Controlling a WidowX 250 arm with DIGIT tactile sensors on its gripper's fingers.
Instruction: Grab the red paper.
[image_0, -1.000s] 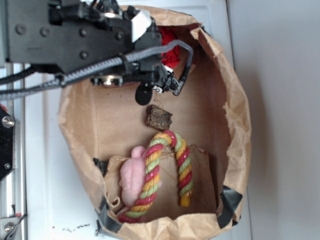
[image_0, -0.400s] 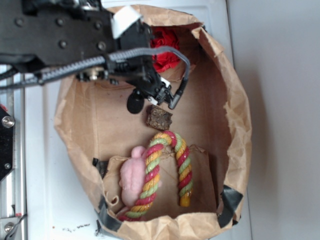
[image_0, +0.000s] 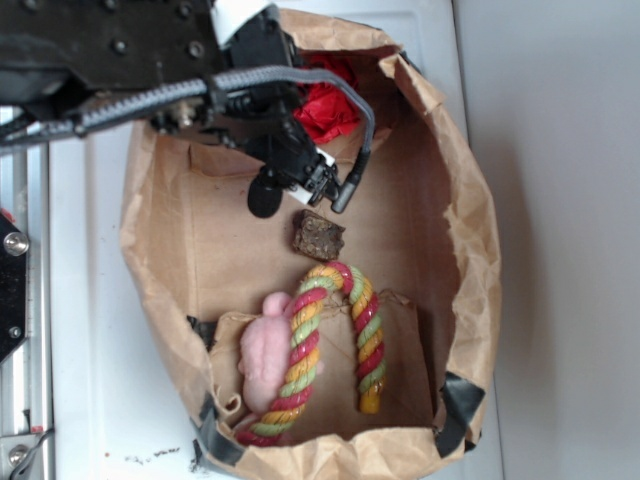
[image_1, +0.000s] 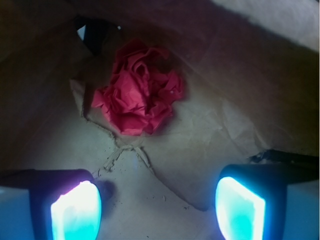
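The red paper (image_0: 327, 103), a bright crumpled wad, lies at the top end of the brown paper bag (image_0: 470, 240), partly hidden behind my arm. In the wrist view the red paper (image_1: 141, 96) rests on the bag floor ahead of my jaws, a little left of centre. My gripper (image_0: 300, 195) hovers inside the bag between the wad and the brown rough chunk (image_0: 318, 235). The gripper (image_1: 157, 205) is open, its two glowing pads wide apart, with only bag floor between them.
A red, green and yellow twisted rope (image_0: 335, 340) and a fuzzy pink lump (image_0: 264, 350) lie in the bag's lower half. The bag walls rise all around. Black tape (image_0: 455, 405) patches the lower corners. A white surface (image_0: 85, 300) lies under the bag.
My arm and gripper have shifted up and to the left in the exterior view, uncovering more of the red paper. The things in the bag have stayed put.
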